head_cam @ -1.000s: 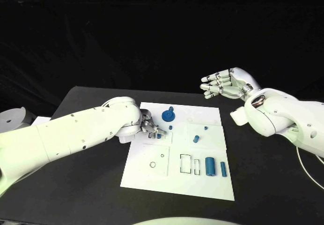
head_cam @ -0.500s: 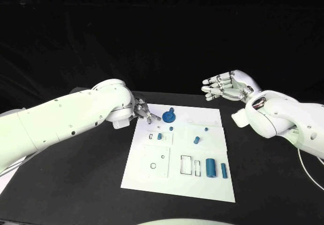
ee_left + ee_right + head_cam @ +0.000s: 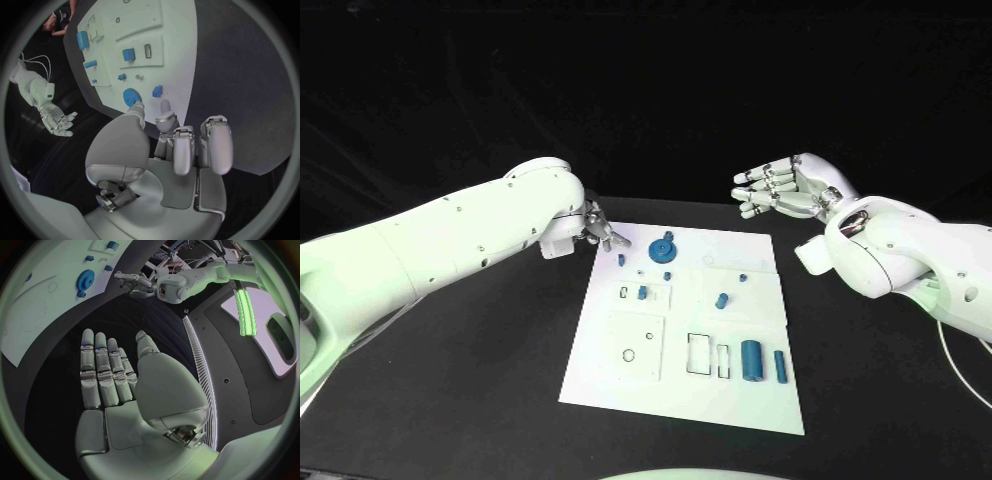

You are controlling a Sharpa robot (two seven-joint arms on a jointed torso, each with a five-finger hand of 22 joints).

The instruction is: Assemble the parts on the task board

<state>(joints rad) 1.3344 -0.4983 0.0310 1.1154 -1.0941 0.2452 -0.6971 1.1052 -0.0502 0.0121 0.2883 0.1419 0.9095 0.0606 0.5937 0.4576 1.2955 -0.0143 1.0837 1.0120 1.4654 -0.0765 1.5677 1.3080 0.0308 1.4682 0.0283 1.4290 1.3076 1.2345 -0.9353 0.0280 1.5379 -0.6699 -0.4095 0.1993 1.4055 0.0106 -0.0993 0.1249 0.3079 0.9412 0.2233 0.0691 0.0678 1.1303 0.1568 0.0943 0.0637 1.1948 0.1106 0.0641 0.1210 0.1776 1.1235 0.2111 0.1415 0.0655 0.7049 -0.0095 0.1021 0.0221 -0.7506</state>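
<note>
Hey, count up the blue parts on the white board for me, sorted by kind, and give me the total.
Gears: 2
Long cylinders: 2
Small pieces: 5, the last one tiny and hard to make out
Total: 9

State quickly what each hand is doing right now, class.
Left hand: nearly closed, holds nothing, beside the task board.
Right hand: open, empty.
</note>
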